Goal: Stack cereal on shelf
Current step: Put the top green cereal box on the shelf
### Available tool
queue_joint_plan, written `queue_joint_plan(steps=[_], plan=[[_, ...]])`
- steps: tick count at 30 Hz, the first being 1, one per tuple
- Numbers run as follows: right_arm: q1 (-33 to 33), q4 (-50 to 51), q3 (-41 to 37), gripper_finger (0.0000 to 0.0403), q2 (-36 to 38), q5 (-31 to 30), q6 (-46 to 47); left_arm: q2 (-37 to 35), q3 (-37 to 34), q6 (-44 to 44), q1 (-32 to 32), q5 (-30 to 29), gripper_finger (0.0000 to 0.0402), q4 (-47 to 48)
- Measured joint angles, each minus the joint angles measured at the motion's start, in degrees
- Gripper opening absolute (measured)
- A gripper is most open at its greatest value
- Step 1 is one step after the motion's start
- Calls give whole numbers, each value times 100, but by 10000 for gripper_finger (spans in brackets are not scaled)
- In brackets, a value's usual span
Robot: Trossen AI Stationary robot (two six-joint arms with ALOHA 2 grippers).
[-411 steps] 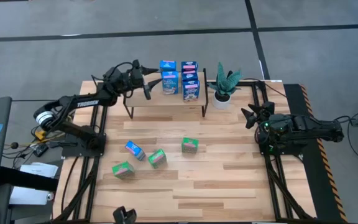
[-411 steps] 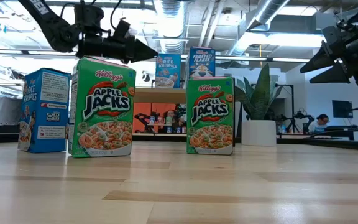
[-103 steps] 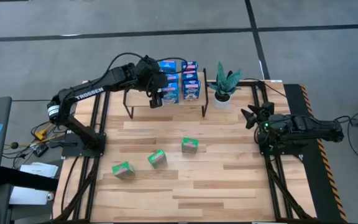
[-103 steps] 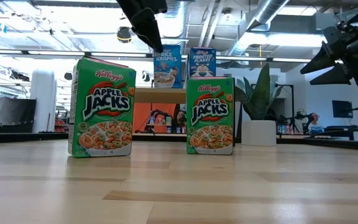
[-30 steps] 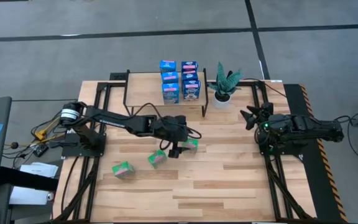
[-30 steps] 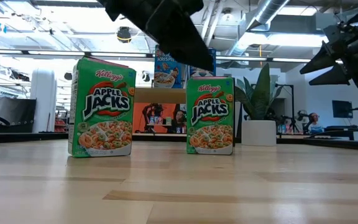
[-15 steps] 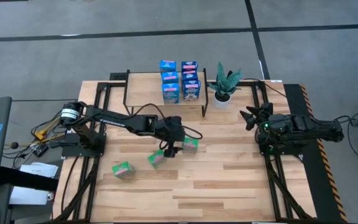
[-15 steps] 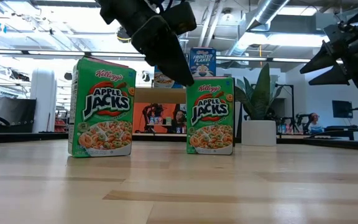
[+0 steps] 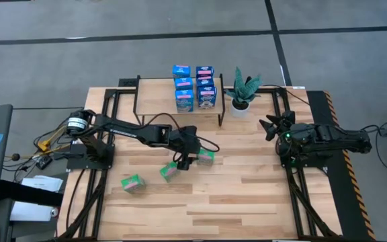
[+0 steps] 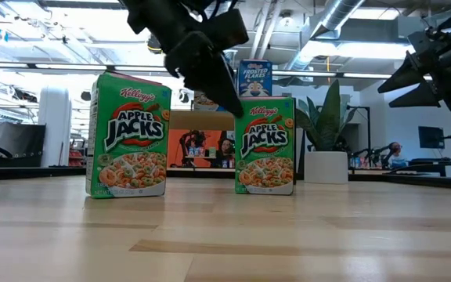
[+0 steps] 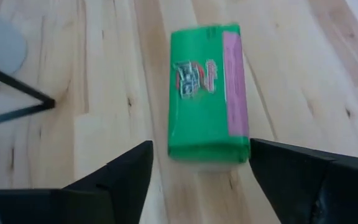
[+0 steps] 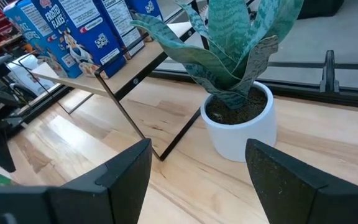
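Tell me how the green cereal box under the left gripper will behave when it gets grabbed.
The green cereal box looks like thin cardboard, so probably light and somewhat crushable. It stands upright and narrow, so a nudge from one of the fingers could tip it. With the left gripper open and straddling its flat sides, slipping seems unlikely.

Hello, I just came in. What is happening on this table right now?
The left tool hangs open over a green cereal box standing mid-table, not gripping it yet. Two more green boxes wait on the table. Blue boxes already stand on the shelf, beside a potted plant. The right tool rests open at the table's right edge.
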State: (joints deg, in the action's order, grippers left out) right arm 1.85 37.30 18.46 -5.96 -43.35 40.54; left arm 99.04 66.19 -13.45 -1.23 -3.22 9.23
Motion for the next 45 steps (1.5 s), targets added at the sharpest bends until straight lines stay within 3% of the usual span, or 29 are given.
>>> queue_joint_plan(steps=[11, 26, 45], plan=[[0, 5, 1, 286, 0, -2, 2, 145, 2, 242, -2, 103, 209, -241], [-2, 7, 0, 286, 0, -7, 0, 140, 354, 74, -2, -132, 208, 150], [-2, 4, 2, 286, 0, -15, 0, 138, 374, 194, -2, 38, 208, 332]])
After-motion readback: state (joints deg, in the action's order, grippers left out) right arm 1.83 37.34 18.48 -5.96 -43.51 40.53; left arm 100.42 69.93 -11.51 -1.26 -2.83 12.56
